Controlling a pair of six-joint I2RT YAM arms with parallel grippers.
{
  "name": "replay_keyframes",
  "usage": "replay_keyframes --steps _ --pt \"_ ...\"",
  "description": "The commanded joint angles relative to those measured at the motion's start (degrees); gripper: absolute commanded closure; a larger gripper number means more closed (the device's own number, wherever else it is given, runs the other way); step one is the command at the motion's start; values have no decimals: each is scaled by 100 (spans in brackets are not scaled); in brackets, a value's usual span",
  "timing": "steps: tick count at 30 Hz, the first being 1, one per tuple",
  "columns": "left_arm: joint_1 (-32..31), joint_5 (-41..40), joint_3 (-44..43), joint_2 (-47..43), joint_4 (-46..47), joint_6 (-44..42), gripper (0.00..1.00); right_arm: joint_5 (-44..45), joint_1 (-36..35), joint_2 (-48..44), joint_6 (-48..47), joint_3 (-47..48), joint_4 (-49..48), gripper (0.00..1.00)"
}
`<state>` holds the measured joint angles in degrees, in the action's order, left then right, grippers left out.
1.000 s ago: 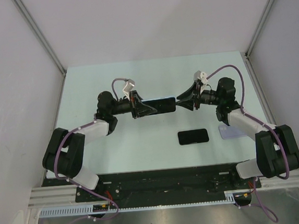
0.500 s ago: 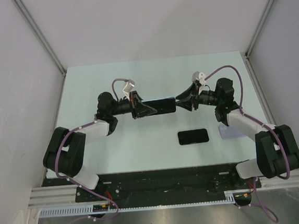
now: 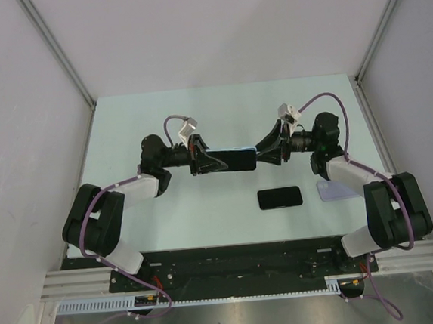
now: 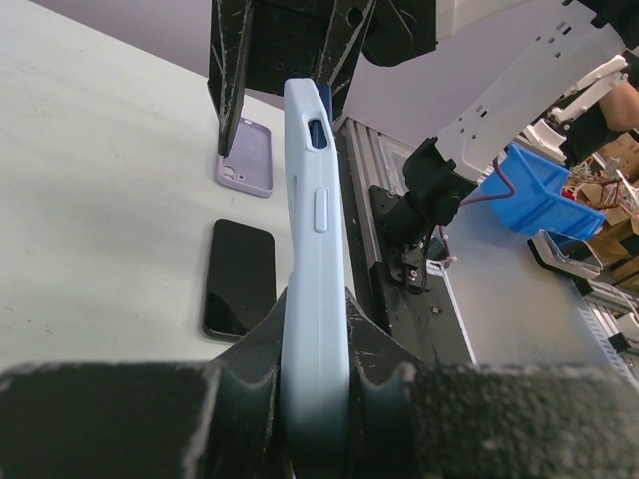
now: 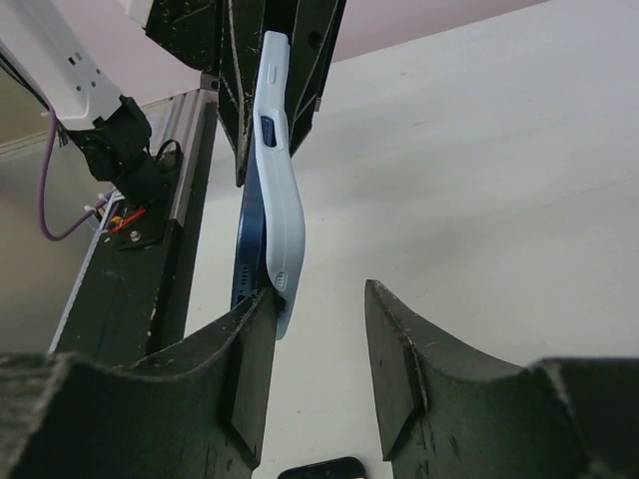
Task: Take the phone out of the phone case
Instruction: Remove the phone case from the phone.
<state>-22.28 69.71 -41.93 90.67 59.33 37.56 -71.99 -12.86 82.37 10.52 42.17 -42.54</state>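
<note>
Phone case (image 4: 316, 230) | clamped in left tool (image 4: 316, 339) | right tool (image 5: 318, 339) spread apart, case's peeled end beside one jaw

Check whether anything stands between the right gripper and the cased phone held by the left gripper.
Nothing visible does. The right gripper is open around the free end of the light blue case, which the left gripper clamps. The black phone and lilac case lie on the table, clear of both.
</note>
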Motion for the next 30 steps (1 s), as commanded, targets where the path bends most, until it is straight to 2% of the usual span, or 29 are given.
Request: replay_keyframes --steps 1,7,11,16,19,30 --pt "-145 -27 9 -164 667 129 100 -131 -76 113 546 81 -649 55" --pt "-101 -335 264 -243 1185 207 100 -211 -146 244 793 81 -816 55" --pt "-39 -344 326 -85 1941 778 100 -342 -208 332 1118 81 -1071 53" --pt "-22 -353 326 143 2381 1104 100 -387 -375 306 847 81 -844 52" --pt "-22 -344 300 196 2460 1227 100 -351 -428 341 556 81 -615 52" --pt "-13 -713 484 152 2540 1060 100 -220 -647 447 380 81 -527 50"
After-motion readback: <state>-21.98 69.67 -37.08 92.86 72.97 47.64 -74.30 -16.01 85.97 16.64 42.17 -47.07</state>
